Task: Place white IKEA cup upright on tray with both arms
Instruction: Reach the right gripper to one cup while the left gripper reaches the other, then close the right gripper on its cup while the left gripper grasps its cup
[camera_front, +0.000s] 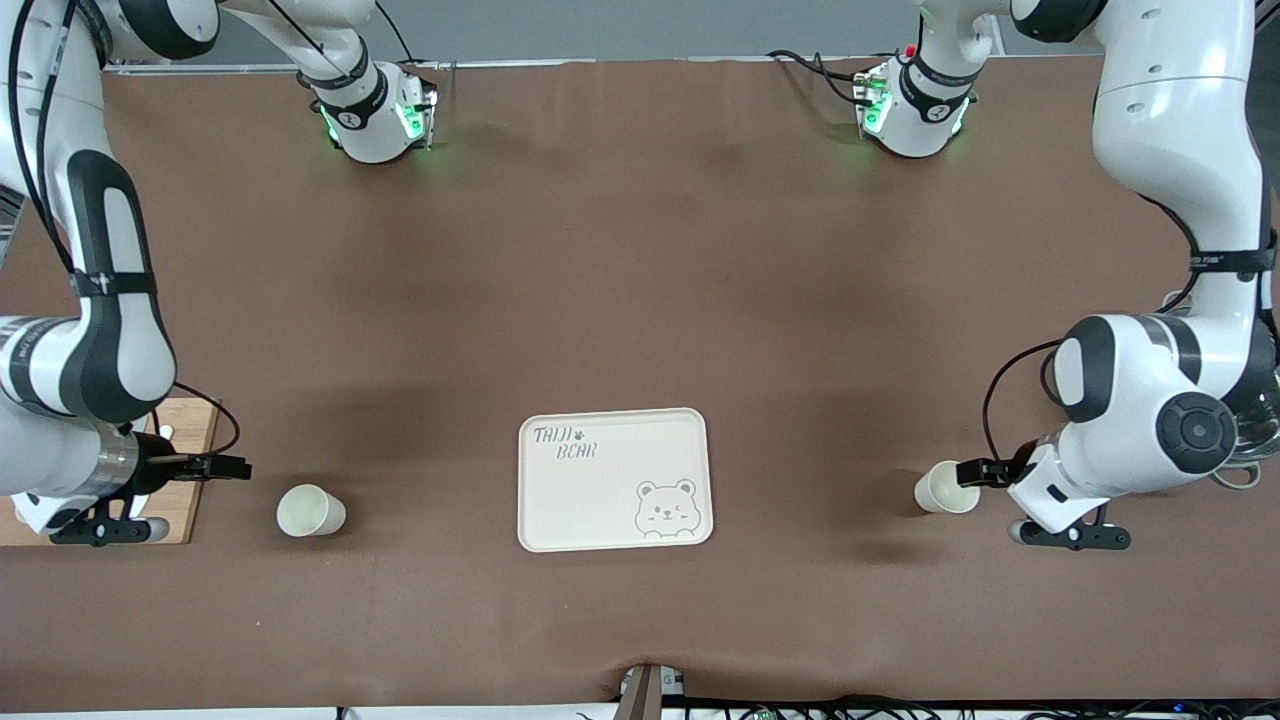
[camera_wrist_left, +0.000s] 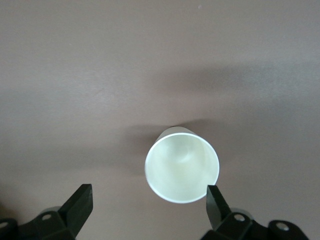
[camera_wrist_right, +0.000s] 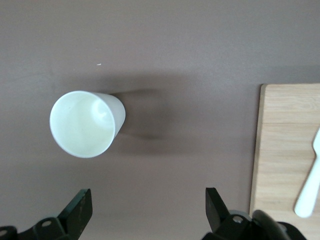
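Note:
The cream tray with the bear drawing lies mid-table, nothing on it. One white cup sits toward the right arm's end, seen with its mouth open in the right wrist view. My right gripper hangs open beside the board's edge, apart from that cup. A second white cup sits toward the left arm's end. My left gripper is open well above it. One fingertip only overlaps the rim of this cup in the left wrist view.
A wooden cutting board lies under the right arm's wrist, with a white utensil on it. The two arm bases stand at the table edge farthest from the front camera.

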